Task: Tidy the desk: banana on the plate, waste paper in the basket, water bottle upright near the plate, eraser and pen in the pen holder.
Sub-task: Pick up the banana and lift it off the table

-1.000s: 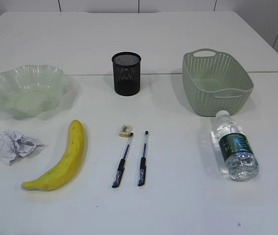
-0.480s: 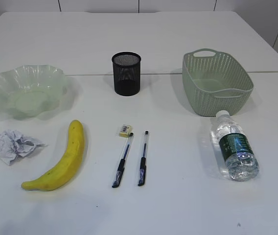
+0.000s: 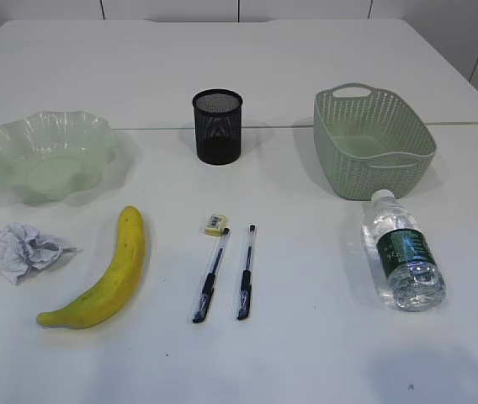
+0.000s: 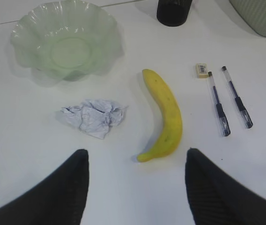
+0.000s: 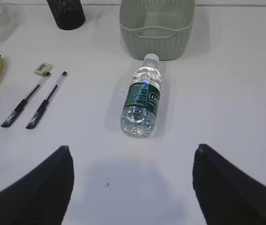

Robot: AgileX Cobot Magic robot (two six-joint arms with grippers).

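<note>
At the bottom of each wrist view my jaws stand wide apart and hold nothing: my left gripper [image 4: 135, 187] hangs above the lower tip of the banana [image 4: 165, 116], my right gripper [image 5: 132, 187] above bare table just below the water bottle [image 5: 143, 101]. In the exterior view nothing is tidied yet: the plate [image 3: 12, 135] sits at the upper left, the waste paper [image 3: 18, 249] at the left edge beneath it, the pen holder [image 3: 217, 126] at upper centre, the basket [image 3: 372, 139] at upper right, and the bottle lies on its side just below the basket with its cap towards it. The eraser [image 3: 215, 223] touches or nearly touches the rear end of the left pen [image 3: 210, 276]; the right pen [image 3: 245, 272] lies just beside that one. I judge several risks. The bottle is round and could roll away if my jaws close off-centre, or topple once stood up if I let go while it is tilted. The banana is curved and could swing in a grip near one end, or catch the plate's wavy rim and tip the light plate. Reaching for the eraser could nudge the pen next to it, and the two pens lie close enough that I might drag both. The crumpled paper may slip out of a loose pinch. As for writing, the bottle wears a dark green label with pale lettering too small to read, and the eraser shows a barcode-like mark I cannot make out.
</note>
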